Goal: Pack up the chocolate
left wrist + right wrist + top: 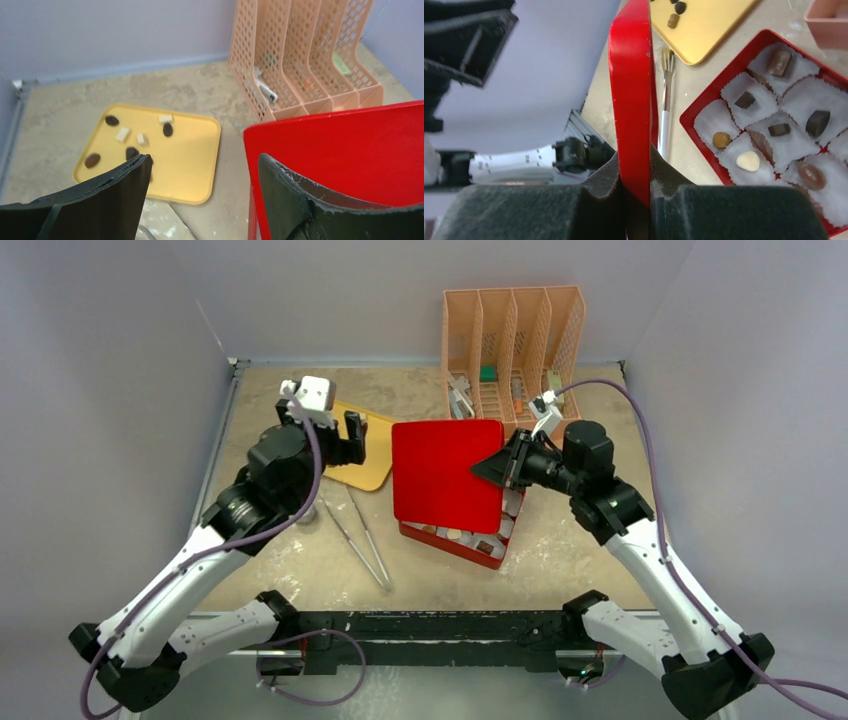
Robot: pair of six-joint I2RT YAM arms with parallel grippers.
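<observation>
Your right tool (638, 175) is clenched on the edge of the red lid (634, 75), holding it tilted over the red box (719, 81) so that only the box's near and right side shows from above. Your left tool (202, 170) is released, fingers spread with nothing between them, hanging above the near edge of the yellow tray (195, 160). The chocolate (748, 161) is split. Several pieces sit singly in white paper cups (794, 100) inside the box, and a handful of dark and pale pieces lie loose on the tray. Metal tongs (380, 575) lie on the surface (450, 580) between tray and box. A peach file rack (515, 350) stands behind the box.
</observation>
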